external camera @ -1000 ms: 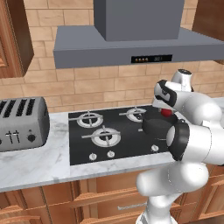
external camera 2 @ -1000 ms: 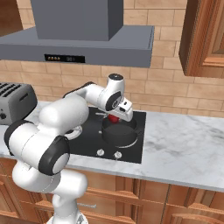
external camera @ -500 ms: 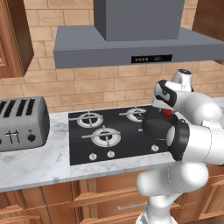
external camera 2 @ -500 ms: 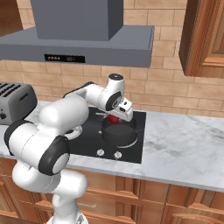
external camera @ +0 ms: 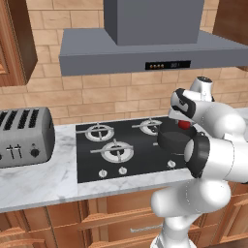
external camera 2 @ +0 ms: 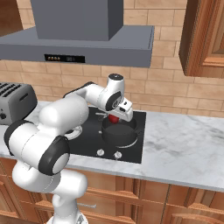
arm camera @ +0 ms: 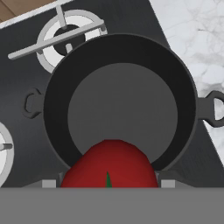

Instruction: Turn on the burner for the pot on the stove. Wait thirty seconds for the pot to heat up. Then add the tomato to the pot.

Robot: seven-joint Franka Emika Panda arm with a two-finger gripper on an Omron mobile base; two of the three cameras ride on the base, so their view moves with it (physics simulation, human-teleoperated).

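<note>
Gripper [external camera 2: 114, 117] closed on the tomato [arm camera: 109, 168], jaws spread wide across its girth, holding it directly above the open mouth of the pot [arm camera: 120, 103], which sits on the right front burner of the stove [external camera: 92, 164]. Judged light, smooth and somewhat slippery, with skin that would bruise under hard squeeze; the widest middle is the sensible hold. Fingertips show on either side of the fruit in the hand view, its lower half is cut off, and burner flame or knob setting cannot be made out.
</note>
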